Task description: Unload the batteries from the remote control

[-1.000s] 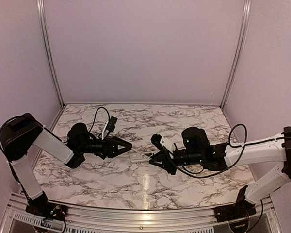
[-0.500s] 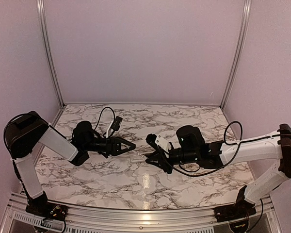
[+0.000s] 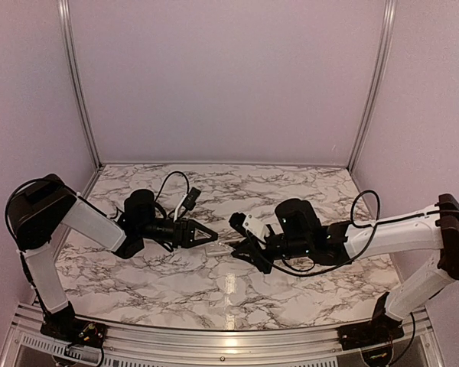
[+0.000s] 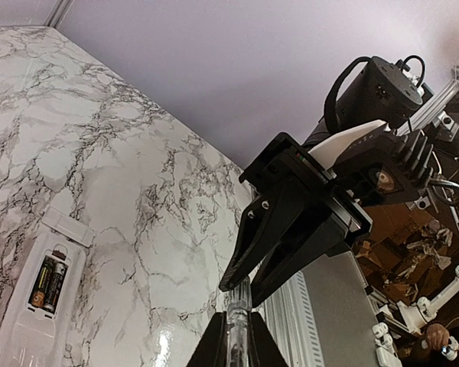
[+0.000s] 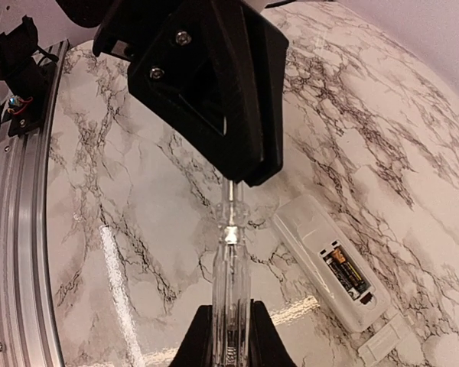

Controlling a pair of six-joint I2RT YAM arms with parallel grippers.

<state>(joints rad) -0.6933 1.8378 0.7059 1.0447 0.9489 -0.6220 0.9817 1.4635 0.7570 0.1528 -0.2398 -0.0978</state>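
The white remote control [image 4: 30, 321] lies back-up on the marble table with its recess open. The two batteries [image 4: 46, 283] sit side by side in it. They also show in the right wrist view [image 5: 346, 272], inside the remote [image 5: 314, 245]. The grippers meet tip to tip well above the table beside the remote. My right gripper [image 5: 229, 307] is shut on the thick handle of a clear pen-like rod [image 5: 231, 252]. My left gripper [image 4: 237, 315] is closing on the rod's other end [image 4: 241, 294]. In the top view the left gripper [image 3: 206, 233] faces the right gripper [image 3: 234, 246].
The small white flat cover piece [image 4: 67, 227] lies just beyond the remote's battery end, also in the right wrist view [image 5: 386, 340]. A metal rail [image 5: 15, 252] runs along the near table edge. Walls and aluminium posts [image 3: 76, 84] enclose the table.
The left gripper moved right and the right gripper moved left with the rod. They now meet, and the left gripper is closing on the rod's free end.
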